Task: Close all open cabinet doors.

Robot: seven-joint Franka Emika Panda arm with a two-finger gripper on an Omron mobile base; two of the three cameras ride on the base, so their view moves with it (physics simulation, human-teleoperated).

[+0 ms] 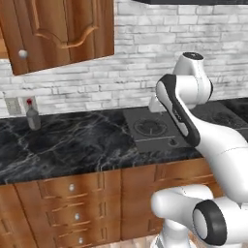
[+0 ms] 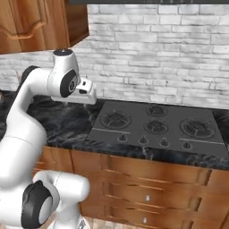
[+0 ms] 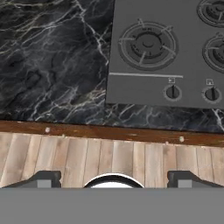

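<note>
A veined black marble counter (image 1: pixel 72 140) ran beneath a white brick wall (image 1: pixel 145 53). Upper left, an arched-panel reddish wooden cabinet door (image 1: pixel 58 31) stood swung open. The flat grey cooktop (image 2: pixel 156 127) lay inset. The gripper (image 3: pixel 113 178) pointed downward, jaws wide apart, empty.

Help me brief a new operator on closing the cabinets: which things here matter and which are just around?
Job:
cabinet door, swung open, upper left
gripper, open, holding nothing, above the counter edge

Just around:
cooktop
bottle
drawer fronts
counter
</note>
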